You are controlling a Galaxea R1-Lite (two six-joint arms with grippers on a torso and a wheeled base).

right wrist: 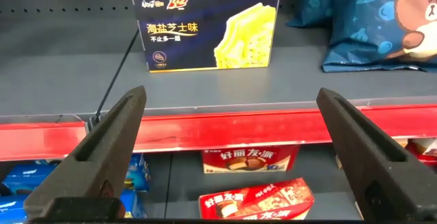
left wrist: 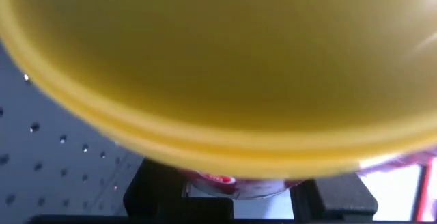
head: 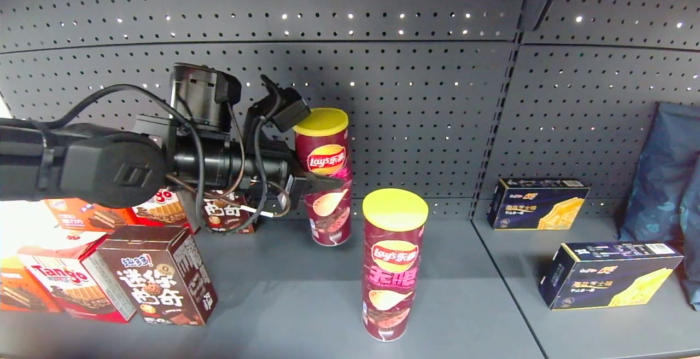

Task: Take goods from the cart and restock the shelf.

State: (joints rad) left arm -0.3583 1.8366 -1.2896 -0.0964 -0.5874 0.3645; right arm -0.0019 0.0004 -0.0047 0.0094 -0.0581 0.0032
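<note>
Item: can (head: 322,154), upright at rear of shelf (head: 284,293), pinched by left claw (head: 322,181), behind second can (head: 392,260); right claw (right wrist: 232,94) spread, empty. Step: placing. Next, we judge: seat it, release, back off without nudging the second can.

**Maroon cans, grey shelf**

The pegboard (head: 415,102) is dark grey, dotted with even rows of small holes; the shelf (head: 284,293) is lighter grey. The rear can (head: 324,154) at centre and the front can (head: 392,271) lower right of it are maroon with yellow lids, red-and-yellow logos and pink lettering. The left gripper (head: 327,181) is black. At lower left, a brown box (head: 158,282) bears white characters, next to a red-and-white box (head: 71,288). At right, the back box (head: 538,204) and front box (head: 607,274) are navy with yellow wafer pictures; the bags (head: 664,173) are blue. In the right wrist view the shelf edge (right wrist: 225,130) is red, the right gripper (right wrist: 232,156) black.
</note>
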